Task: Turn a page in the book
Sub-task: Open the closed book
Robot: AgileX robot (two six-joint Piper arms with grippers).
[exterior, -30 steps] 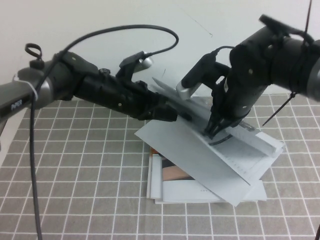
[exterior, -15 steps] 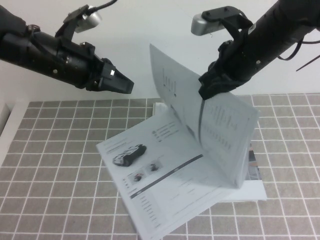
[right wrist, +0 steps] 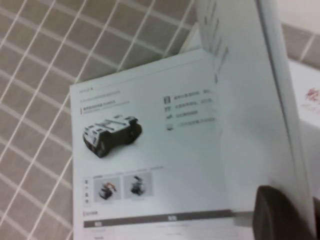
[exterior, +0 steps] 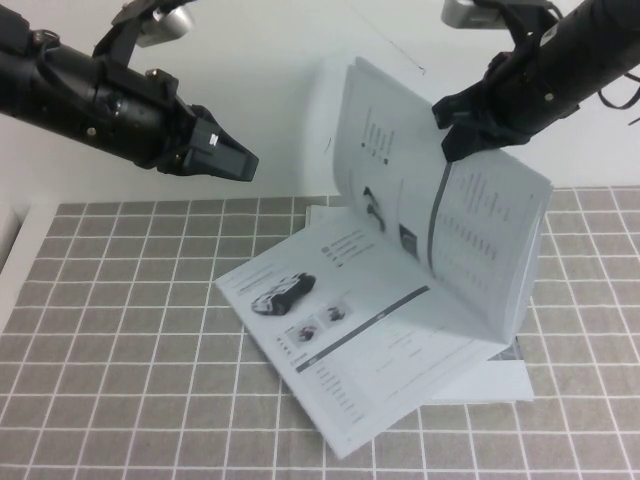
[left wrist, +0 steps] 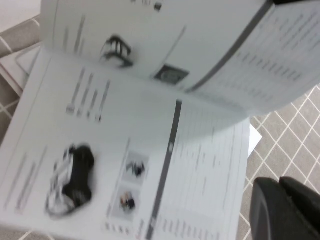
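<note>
The book (exterior: pixel 350 330) lies open on the checked cloth, its flat left page showing a small black-and-white vehicle photo (exterior: pixel 285 292). A sheaf of its pages (exterior: pixel 480 240) stands lifted, bowed over the right half. My right gripper (exterior: pixel 458 135) is shut on that sheaf's upper edge; in the right wrist view the paper (right wrist: pixel 250 115) passes between the fingers of that gripper (right wrist: pixel 295 200). My left gripper (exterior: pixel 243 165) hangs in the air up and left of the book, shut and holding nothing. In the left wrist view the left gripper (left wrist: pixel 278 181) hovers beside the open spread (left wrist: pixel 125 150).
Plain white sheets and another printed cover (exterior: pixel 505 380) poke out under the book's right side. The grey grid-patterned cloth (exterior: pixel 120 350) covers the table. A white wall rises behind, and a white strip (exterior: pixel 10 250) borders the cloth on the left.
The right gripper has raised the pinched pages higher and to the right, opening the book. The left gripper has closed and pulled back from the book up to the left.
</note>
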